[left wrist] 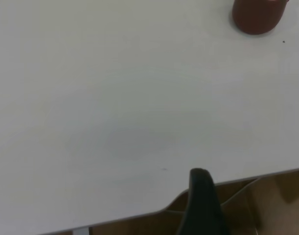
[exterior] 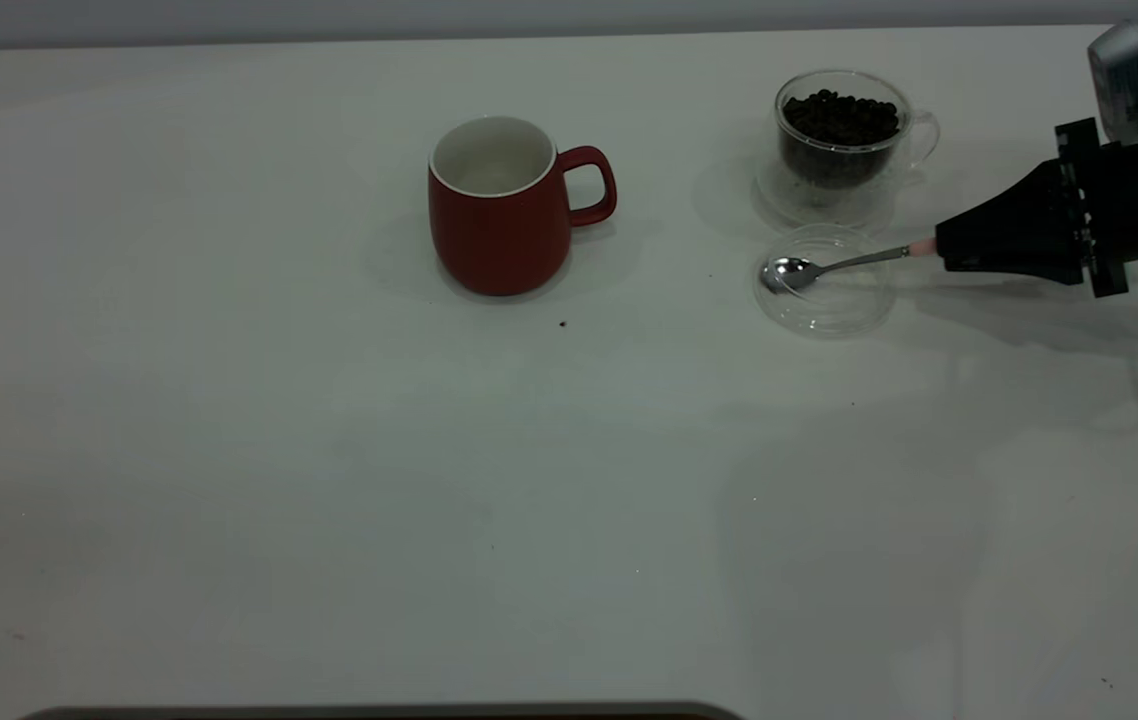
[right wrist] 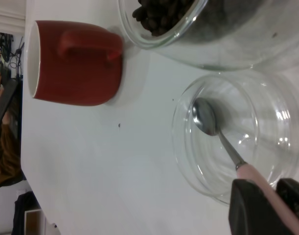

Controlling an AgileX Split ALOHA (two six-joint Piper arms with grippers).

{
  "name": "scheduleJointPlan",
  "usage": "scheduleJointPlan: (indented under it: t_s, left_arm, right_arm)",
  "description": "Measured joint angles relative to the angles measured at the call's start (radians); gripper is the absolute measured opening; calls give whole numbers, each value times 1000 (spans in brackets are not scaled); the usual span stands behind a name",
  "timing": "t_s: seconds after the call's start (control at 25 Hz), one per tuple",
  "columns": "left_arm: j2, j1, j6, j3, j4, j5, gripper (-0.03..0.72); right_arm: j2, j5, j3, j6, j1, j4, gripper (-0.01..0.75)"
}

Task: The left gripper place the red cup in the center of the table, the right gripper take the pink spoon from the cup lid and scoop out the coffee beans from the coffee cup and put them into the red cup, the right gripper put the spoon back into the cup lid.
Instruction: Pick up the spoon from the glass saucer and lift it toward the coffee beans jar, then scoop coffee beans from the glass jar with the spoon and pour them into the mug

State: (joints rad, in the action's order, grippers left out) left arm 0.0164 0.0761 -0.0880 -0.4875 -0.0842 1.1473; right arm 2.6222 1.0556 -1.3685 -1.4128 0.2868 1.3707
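Observation:
The red cup (exterior: 499,225) stands upright and empty near the middle of the table (exterior: 329,480); it also shows in the right wrist view (right wrist: 76,68) and the left wrist view (left wrist: 257,17). The coffee cup (exterior: 841,140) holds the coffee beans (exterior: 841,115) at the far right. Just in front of it lies the cup lid (exterior: 834,305). My right gripper (exterior: 941,248) is shut on the pink handle of the pink spoon (exterior: 834,265), whose silver bowl (right wrist: 205,115) is inside the lid (right wrist: 181,142). Only one finger (left wrist: 203,205) of my left gripper shows, at the table's front edge.
A tiny dark speck (exterior: 562,323) lies on the table in front of the red cup. The table's edge (left wrist: 227,183) runs close to my left gripper, with brown floor beyond. The right arm's body (exterior: 1119,200) reaches in from the right side.

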Motion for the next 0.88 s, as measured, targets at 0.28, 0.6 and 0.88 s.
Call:
scheduleJointPlan:
  t_s: [0.28, 0.6, 0.88]
  left_arm:
    - [0, 0, 0, 0, 0, 0, 587]
    - [0, 0, -1, 0, 0, 0, 587]
    - [0, 0, -1, 0, 0, 0, 587]
  right_arm:
    - [-98, -5, 0, 0, 44, -102, 96]
    - [-297, 52, 0, 38, 17, -177, 96]
    - [-360, -97, -15, 24, -71, -44, 96]
